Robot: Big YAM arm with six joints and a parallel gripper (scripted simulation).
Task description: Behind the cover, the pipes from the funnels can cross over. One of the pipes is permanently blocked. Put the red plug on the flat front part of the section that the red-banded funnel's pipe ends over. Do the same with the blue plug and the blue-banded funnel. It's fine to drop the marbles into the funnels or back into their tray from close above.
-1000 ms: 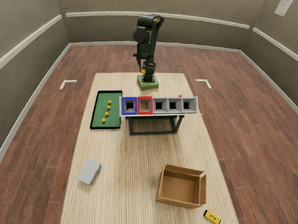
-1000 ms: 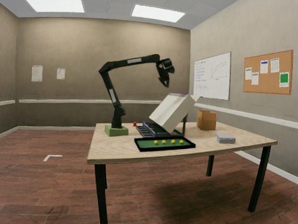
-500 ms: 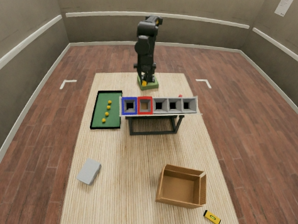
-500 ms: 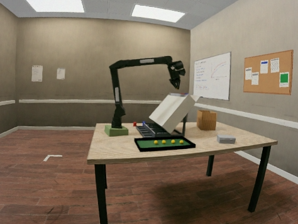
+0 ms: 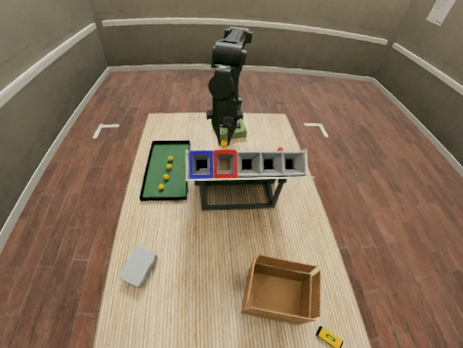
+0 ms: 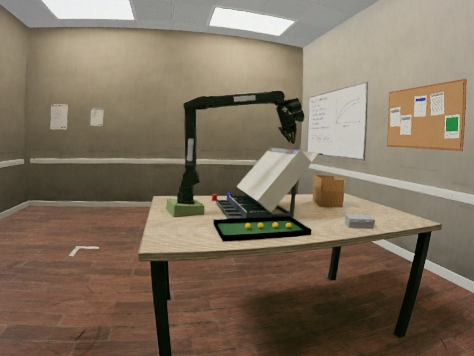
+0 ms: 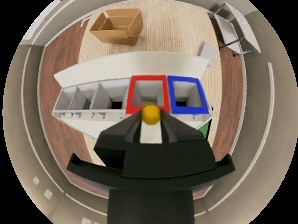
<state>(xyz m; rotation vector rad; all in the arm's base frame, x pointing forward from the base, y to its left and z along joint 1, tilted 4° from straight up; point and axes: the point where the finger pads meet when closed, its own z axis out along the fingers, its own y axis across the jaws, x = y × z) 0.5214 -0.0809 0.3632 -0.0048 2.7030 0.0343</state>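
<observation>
My gripper (image 5: 224,141) is shut on a yellow marble (image 7: 150,115) and holds it above the row of funnels, close over the red-banded funnel (image 5: 225,163). The blue-banded funnel (image 5: 200,164) is the leftmost, beside it. Three grey funnels (image 5: 269,163) follow to the right. In the wrist view the marble sits just in front of the red-banded funnel (image 7: 147,92) with the blue-banded funnel (image 7: 184,92) beside it. The green tray (image 5: 165,170) holds several yellow marbles. The red plug (image 6: 214,197) and the blue plug (image 6: 228,195) stand behind the white cover (image 6: 272,177), near the sections (image 6: 240,206).
A cardboard box (image 5: 282,288) sits at the front right of the table, a grey block (image 5: 138,266) at the front left, a small yellow level (image 5: 329,336) near the front edge. The arm's green base (image 6: 184,207) stands behind the funnel stand.
</observation>
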